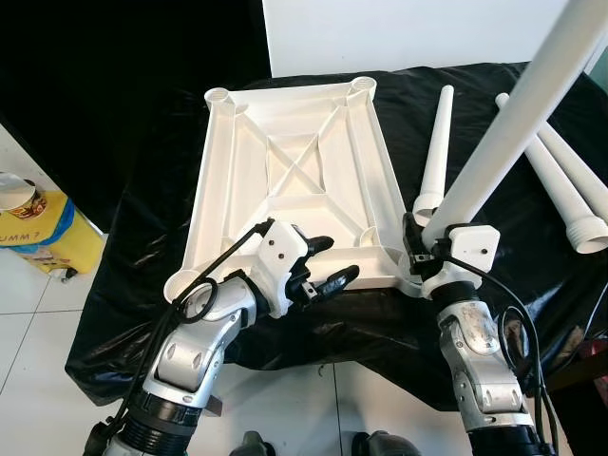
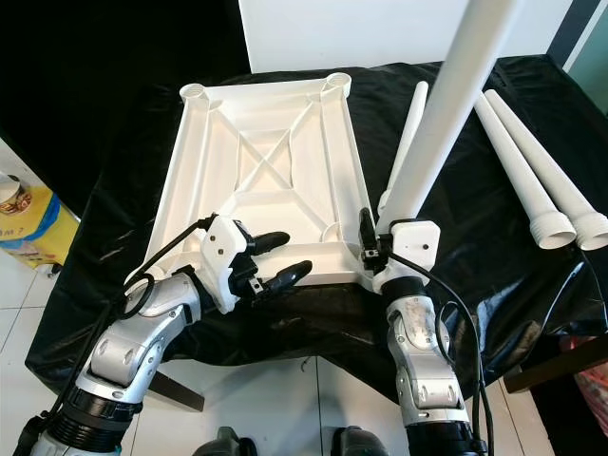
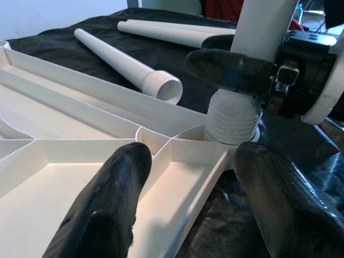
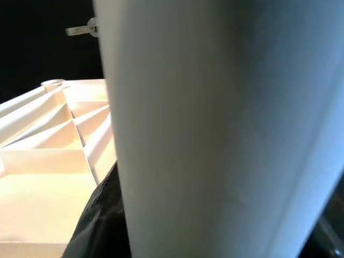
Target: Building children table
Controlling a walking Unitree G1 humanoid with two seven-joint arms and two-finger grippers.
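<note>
A white table top (image 1: 294,161) lies upside down on a black-draped surface. My right gripper (image 1: 423,249) is shut on a long white table leg (image 1: 518,114) that stands tilted. The leg's threaded end (image 3: 232,115) sits in the top's near right corner socket. My left gripper (image 1: 340,258) is open at the top's near edge, just left of that corner. One of its fingers (image 3: 107,209) is over the ribbed underside and the other over the cloth. A loose leg (image 1: 437,142) lies right of the top, and two more legs (image 1: 560,180) lie farther right.
The black cloth (image 1: 142,285) hangs over the near edge above a white tiled floor (image 1: 38,323). A yellow bag (image 1: 43,233) stands on the floor at the left. A white wall (image 1: 408,33) rises behind the surface.
</note>
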